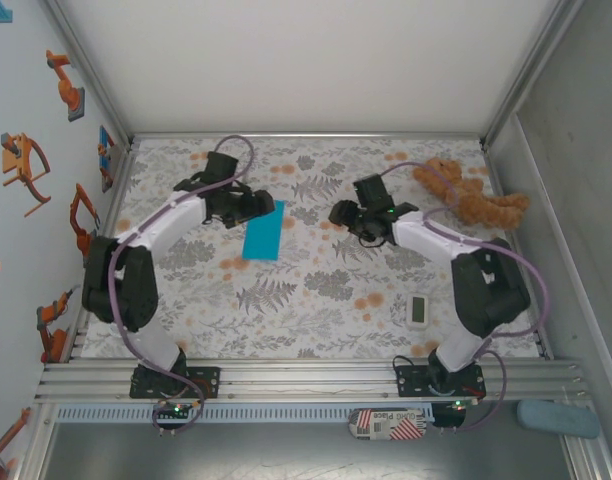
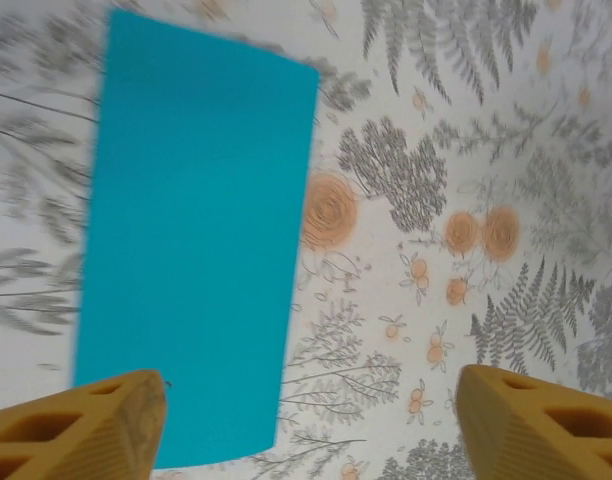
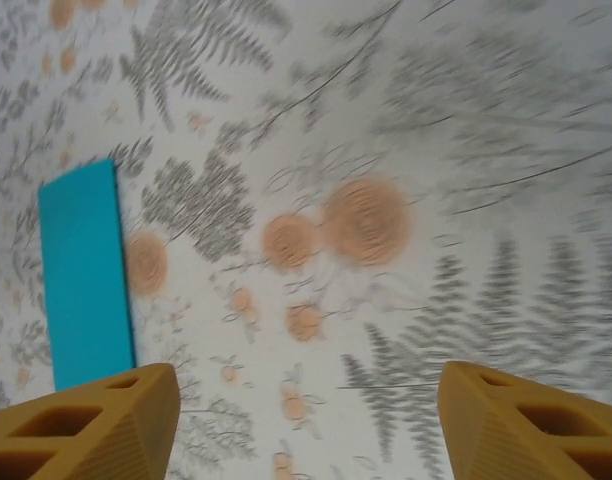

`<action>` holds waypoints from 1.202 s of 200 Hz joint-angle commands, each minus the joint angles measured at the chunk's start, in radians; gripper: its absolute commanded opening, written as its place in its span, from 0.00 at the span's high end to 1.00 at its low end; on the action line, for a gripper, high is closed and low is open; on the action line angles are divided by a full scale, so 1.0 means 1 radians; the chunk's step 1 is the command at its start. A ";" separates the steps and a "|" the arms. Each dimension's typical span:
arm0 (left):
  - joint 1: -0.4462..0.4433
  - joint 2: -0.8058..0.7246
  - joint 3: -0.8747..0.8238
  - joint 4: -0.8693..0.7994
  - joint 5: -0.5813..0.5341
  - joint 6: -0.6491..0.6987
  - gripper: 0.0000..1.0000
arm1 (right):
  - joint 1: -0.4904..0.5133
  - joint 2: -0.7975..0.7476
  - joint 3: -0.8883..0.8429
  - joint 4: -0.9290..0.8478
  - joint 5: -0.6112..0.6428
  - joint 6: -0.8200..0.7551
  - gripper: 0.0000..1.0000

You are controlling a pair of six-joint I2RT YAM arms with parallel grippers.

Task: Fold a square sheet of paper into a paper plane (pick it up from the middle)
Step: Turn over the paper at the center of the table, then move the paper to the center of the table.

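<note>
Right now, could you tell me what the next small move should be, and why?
Probably draw the left gripper back and bring the right one over to grip the paper for the next fold: it lies flat, a narrow rectangle held by nothing; the left gripper hangs open over one end of it, the right gripper open but farther off.

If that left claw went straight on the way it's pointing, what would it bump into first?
Probably the flowered table cover, just beside the blue paper. The left gripper points down at the table with open jaws, and one finger would likely land on the paper. Depth is hard to judge.
</note>
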 commanded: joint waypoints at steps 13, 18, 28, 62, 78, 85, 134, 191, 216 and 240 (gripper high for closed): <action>0.085 -0.122 -0.137 0.020 -0.016 -0.049 0.09 | 0.114 0.146 0.140 0.076 -0.118 0.006 0.43; 0.099 -0.139 -0.159 0.021 -0.023 -0.052 0.07 | 0.127 0.171 0.158 0.084 -0.132 0.007 0.45; 0.121 -0.179 -0.204 0.030 -0.033 -0.061 0.03 | 0.148 0.215 0.197 0.096 -0.150 0.012 0.47; 0.176 -0.268 -0.326 0.071 -0.038 -0.083 0.04 | 0.208 0.355 0.327 0.134 -0.217 0.020 0.51; 0.202 -0.284 -0.351 0.070 -0.040 -0.118 0.04 | 0.225 0.413 0.382 0.142 -0.233 0.022 0.52; 0.214 -0.289 -0.359 0.077 -0.031 -0.131 0.04 | 0.228 0.435 0.405 0.133 -0.235 0.023 0.53; 0.237 -0.276 -0.371 0.114 0.033 -0.166 0.04 | 0.230 0.554 0.518 0.081 -0.278 0.025 0.54; 0.226 -0.260 -0.377 0.115 0.079 -0.157 0.01 | 0.217 0.521 0.422 0.026 -0.229 -0.015 0.54; 0.190 -0.270 -0.400 0.123 0.069 -0.169 0.01 | 0.192 0.441 0.288 0.039 -0.207 -0.049 0.54; 0.134 -0.280 -0.427 0.156 0.051 -0.195 0.01 | 0.169 0.357 0.164 0.050 -0.226 -0.145 0.56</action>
